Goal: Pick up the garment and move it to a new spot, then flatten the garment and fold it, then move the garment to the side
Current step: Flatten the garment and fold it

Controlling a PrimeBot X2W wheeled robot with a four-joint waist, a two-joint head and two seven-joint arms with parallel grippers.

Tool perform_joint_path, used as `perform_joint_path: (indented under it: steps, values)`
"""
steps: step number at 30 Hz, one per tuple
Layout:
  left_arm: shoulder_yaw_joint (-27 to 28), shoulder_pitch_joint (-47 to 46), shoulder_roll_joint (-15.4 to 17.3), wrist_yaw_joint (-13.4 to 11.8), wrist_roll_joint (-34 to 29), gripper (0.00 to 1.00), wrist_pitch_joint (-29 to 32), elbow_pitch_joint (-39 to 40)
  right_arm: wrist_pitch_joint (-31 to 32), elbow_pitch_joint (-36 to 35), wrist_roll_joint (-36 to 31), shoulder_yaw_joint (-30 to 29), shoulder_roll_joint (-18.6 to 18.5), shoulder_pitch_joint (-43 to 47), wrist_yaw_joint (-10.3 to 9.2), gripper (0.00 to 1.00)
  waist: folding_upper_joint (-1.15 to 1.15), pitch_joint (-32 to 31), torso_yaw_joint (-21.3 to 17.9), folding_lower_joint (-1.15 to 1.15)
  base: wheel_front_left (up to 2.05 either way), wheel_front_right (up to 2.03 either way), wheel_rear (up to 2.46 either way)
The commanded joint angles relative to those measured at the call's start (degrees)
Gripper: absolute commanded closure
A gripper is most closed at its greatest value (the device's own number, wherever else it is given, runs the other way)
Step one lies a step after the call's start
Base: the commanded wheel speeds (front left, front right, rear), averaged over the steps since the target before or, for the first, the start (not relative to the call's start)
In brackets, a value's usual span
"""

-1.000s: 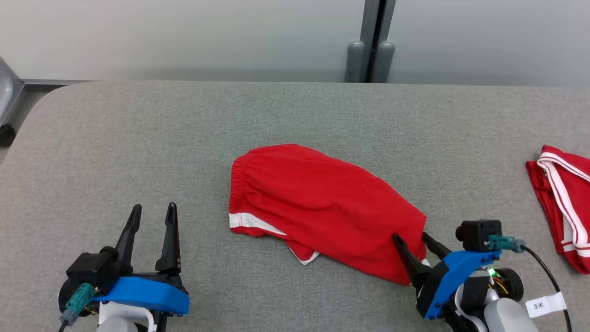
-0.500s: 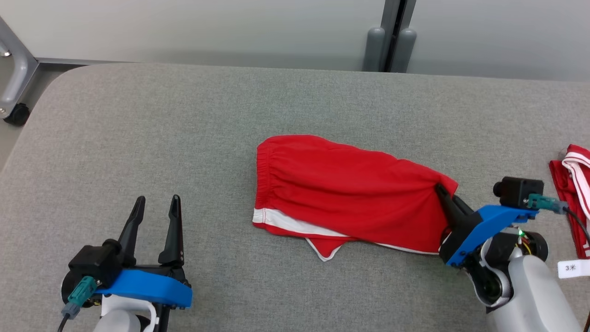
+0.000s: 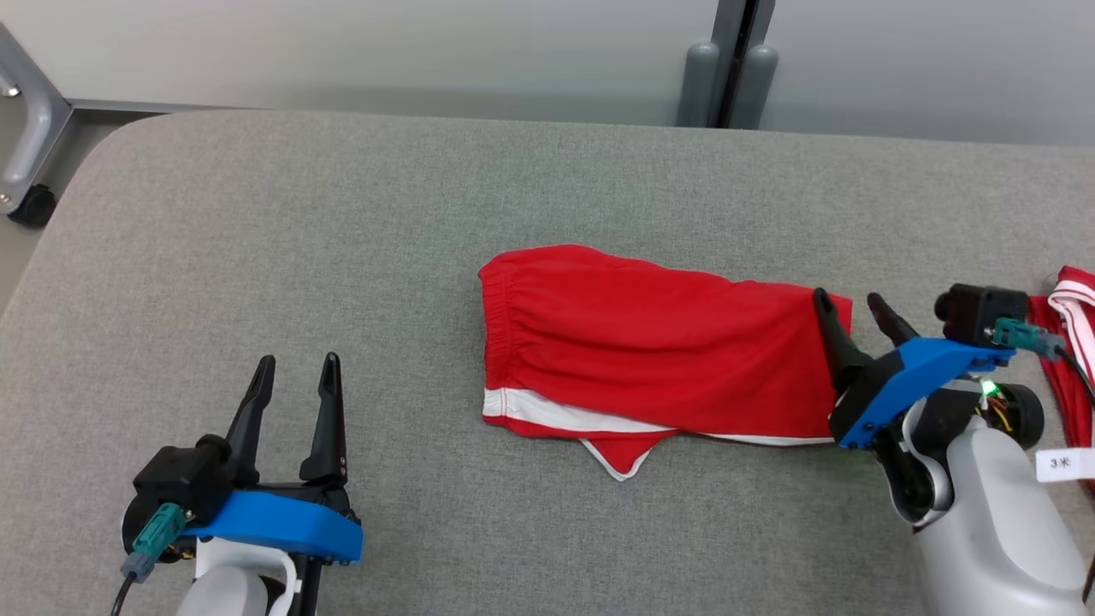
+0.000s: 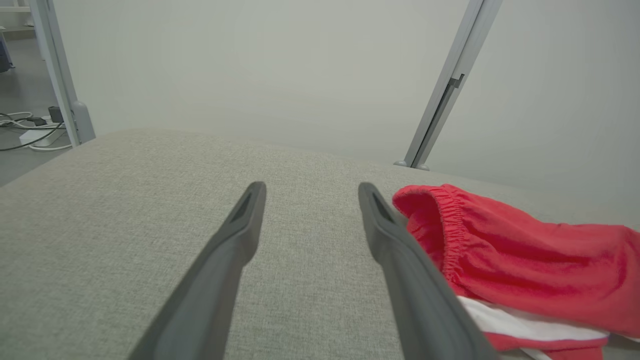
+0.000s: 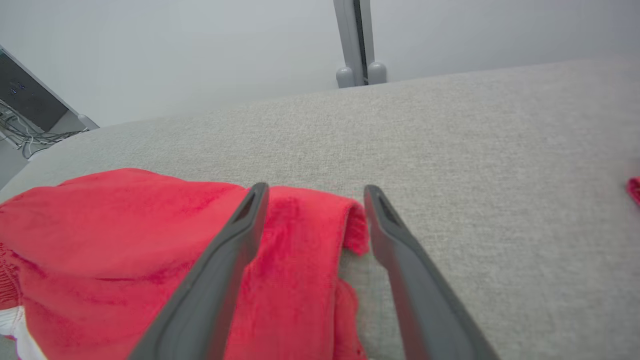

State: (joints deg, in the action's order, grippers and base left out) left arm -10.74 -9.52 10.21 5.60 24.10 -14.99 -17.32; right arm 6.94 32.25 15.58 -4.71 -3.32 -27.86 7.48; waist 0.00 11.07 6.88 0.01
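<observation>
The garment point(image 3: 659, 346) is a pair of red shorts with white trim, lying folded in the middle of the grey table point(image 3: 342, 257), waistband to the left. My right gripper point(image 3: 849, 301) stands open at the shorts' right edge, one finger over the cloth and one beside it; the right wrist view shows the red hem point(image 5: 305, 235) between the spread fingers, not pinched. My left gripper point(image 3: 295, 368) is open at the lower left, well clear of the shorts. In the left wrist view the elastic waistband point(image 4: 450, 225) lies just right of the open fingers point(image 4: 310, 190).
A second red garment with white stripes point(image 3: 1069, 342) lies at the table's right edge, behind my right wrist. A grey post point(image 3: 727, 77) rises behind the table's far edge. A castor and metal frame point(image 3: 30, 205) stand off the left corner.
My right gripper shut on the shorts' right corner, dragged it right and farther away so the shorts stretched flatter, then opened and let go. The head camera shifted too. The left arm stayed put.
</observation>
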Motion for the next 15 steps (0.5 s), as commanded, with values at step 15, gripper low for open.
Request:
perform_joint_path:
  steps: [15]
  values:
    - [4.0,4.5,-0.6,-0.3,-1.8,0.00,-0.3,-0.2,-13.1,-21.1,-4.1,0.5,-2.5,20.0,0.03,0.00,0.00,-6.4,-4.7,-0.01,0.00,0.00,0.00]
